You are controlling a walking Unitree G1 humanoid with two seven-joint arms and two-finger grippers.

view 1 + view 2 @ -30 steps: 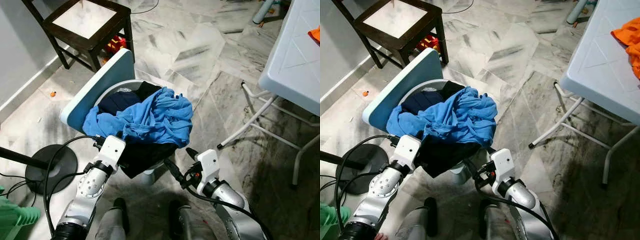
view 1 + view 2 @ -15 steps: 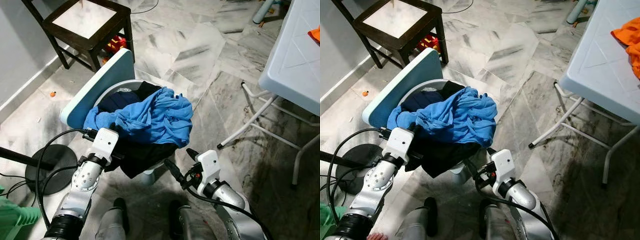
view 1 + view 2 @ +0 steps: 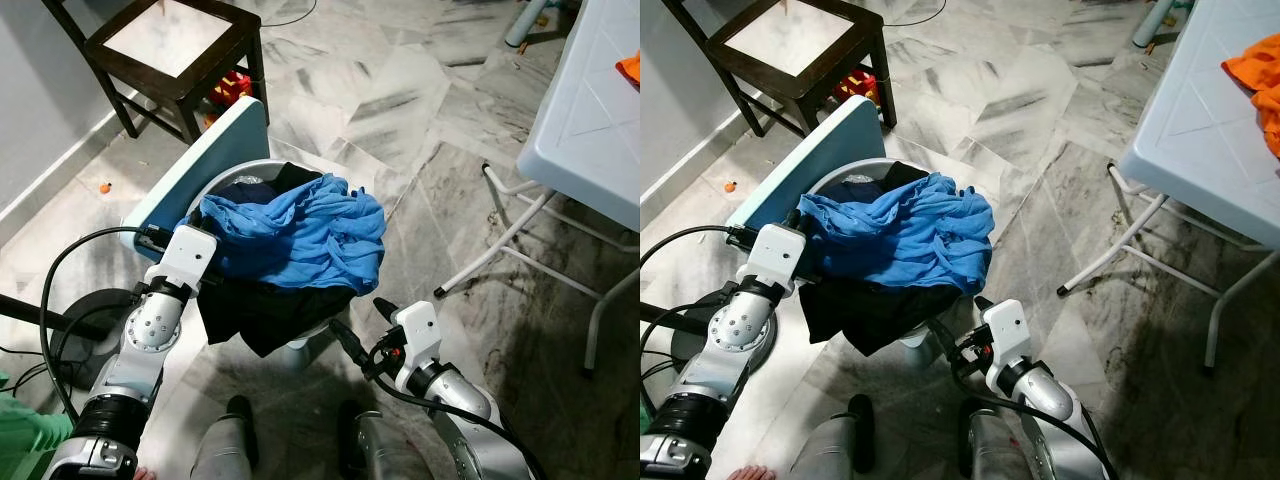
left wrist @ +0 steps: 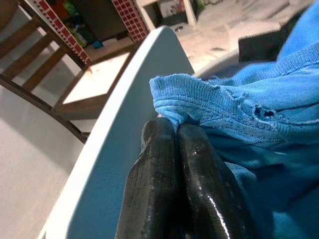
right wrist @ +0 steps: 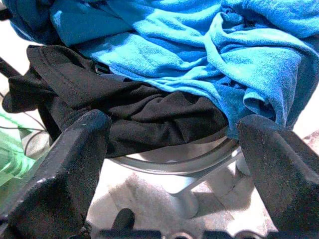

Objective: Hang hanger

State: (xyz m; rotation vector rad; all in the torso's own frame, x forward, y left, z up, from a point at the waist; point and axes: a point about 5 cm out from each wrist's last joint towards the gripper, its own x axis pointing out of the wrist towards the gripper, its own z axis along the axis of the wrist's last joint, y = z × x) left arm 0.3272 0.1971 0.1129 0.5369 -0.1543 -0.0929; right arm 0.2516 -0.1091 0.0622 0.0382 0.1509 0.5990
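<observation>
Blue cloth, a crumpled garment (image 3: 300,230), heaped on dark clothes (image 3: 270,310) in a round basket (image 5: 189,162) with a pale blue chair backrest behind, on a marbled floor (image 3: 400,110). Left gripper (image 4: 179,144) at the backrest-side edge of the heap, jaws pressed together on a ribbed hem of the blue garment. Right gripper (image 3: 362,328) low in front of the basket, near but not touching, jaws wide apart and empty, aimed at the dark cloth draped over the rim. Task judged barely under way: no hanger to be made out anywhere, neither in the jaws nor among the laundry, and no rail or hook to be found either; possibly buried under the clothes, but impossible to tell. At most a first grasp on the cloth done; finding a hanger, carrying it and hanging it all left, by this reading. Hard to make out: depth of the pinch, with the fingertips covered by the hem; contents lower in the basket, hidden by the heap. Cut off at the frame edges: white folding table (image 3: 1200,120) bearing orange fabric (image 3: 1255,75), dark wooden chair (image 3: 170,50), black round stand base (image 3: 95,320), something green (image 3: 30,435) at the corner.
</observation>
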